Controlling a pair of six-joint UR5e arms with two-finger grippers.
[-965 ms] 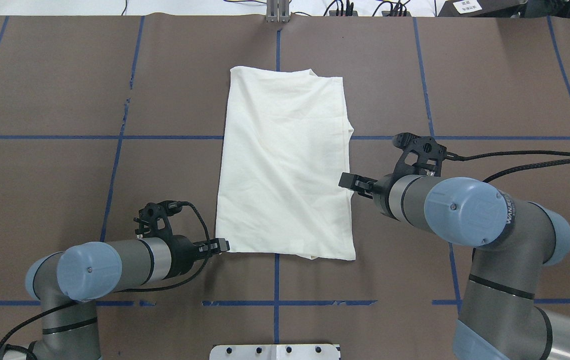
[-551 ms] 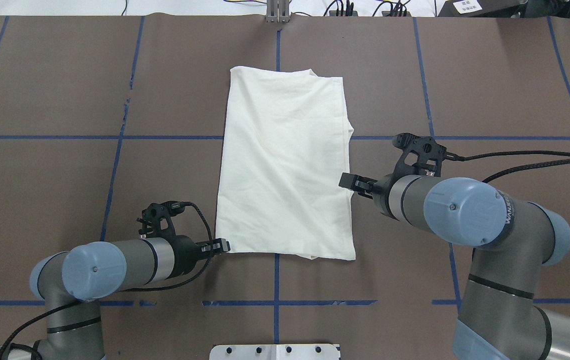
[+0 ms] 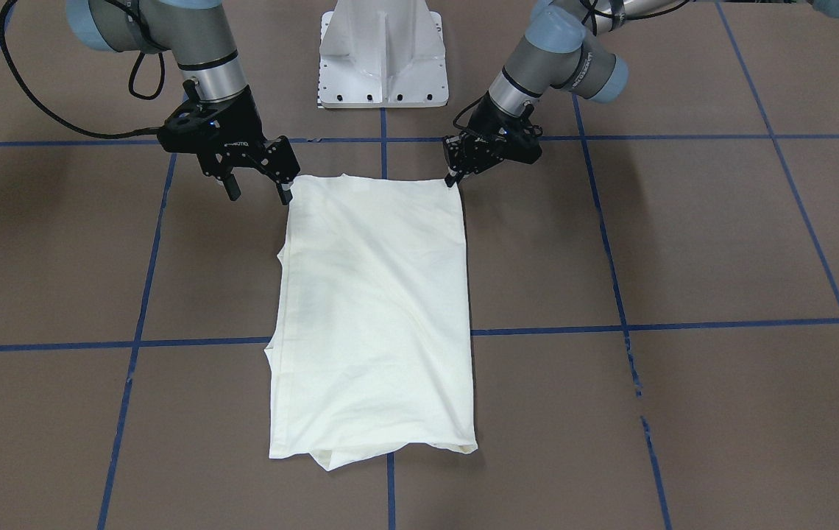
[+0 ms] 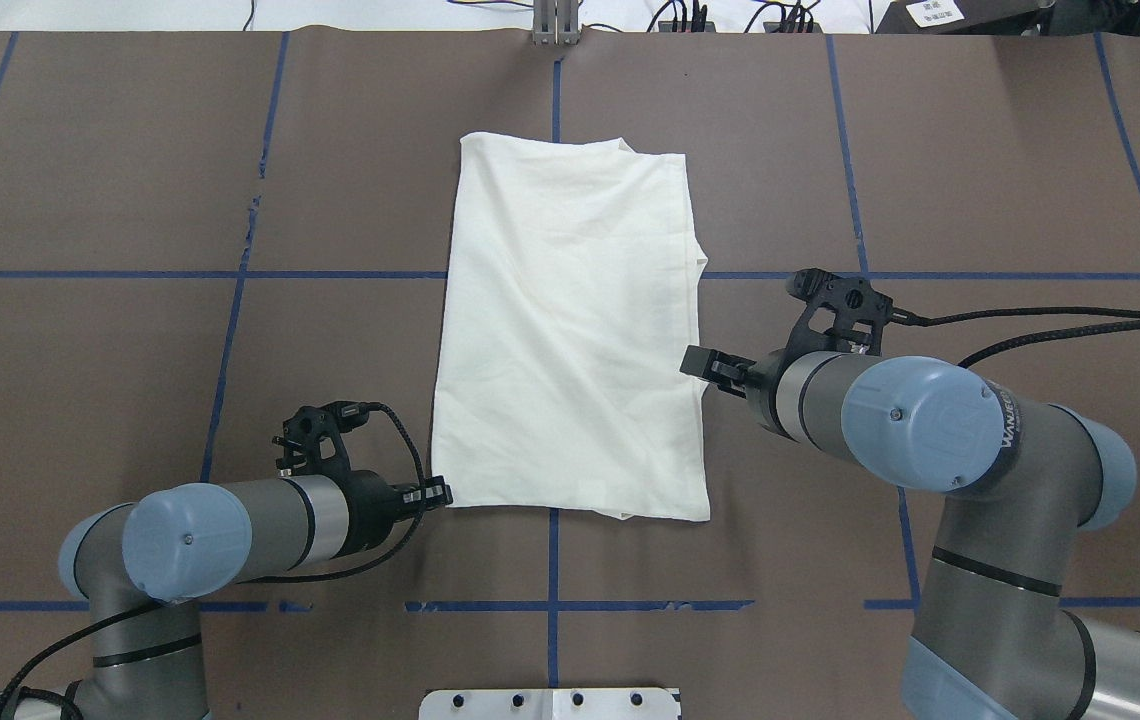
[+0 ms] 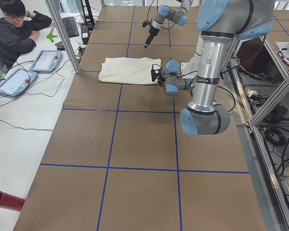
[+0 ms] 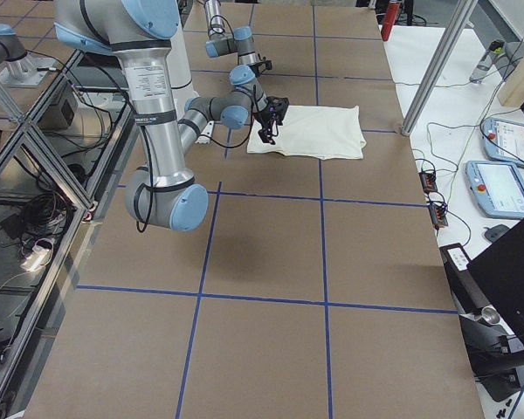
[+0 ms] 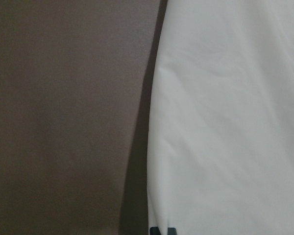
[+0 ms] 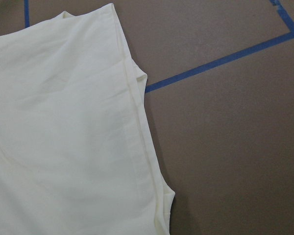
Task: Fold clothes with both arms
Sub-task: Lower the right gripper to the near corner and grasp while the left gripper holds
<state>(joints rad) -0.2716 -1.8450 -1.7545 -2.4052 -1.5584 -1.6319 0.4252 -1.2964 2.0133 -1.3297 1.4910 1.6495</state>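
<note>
Fingers of right gripper (image 3: 260, 196): spread wide and holding nothing. One fingertip (image 3: 285, 193) lines up with the shirt's edge. The gripper hangs above the cloth, probably poised to come down on that edge.
Fingers of left gripper (image 4: 443, 491): drawn close together, with the tips at the shirt's corner. I cannot tell whether any cloth is pinched between them.
Shirt (image 4: 570, 330): cream, lying flat mid-table (image 4: 110, 380), folded into a long narrow rectangle. Seen from overhead, with twelve o'clock pointing away from the robot, it runs from twelve to six.
Left gripper's place: the shirt's seven o'clock corner, low against the table, well placed to lift the near hem.
Right gripper's place: over the long edge at about four o'clock, short of the five o'clock corner. To lift the hem evenly with the left, it probably needs to move to that corner.
Writing on shirt: none visible; the plain side faces up.
Writing on robot: small white lettering on the right gripper's body looks like "ROBOTIQ". Lettering beside the right arm's (image 4: 930, 425) blue cap is too slanted to read with confidence.
Markings: blue tape lines (image 4: 230, 340) form a grid on the brown table.
</note>
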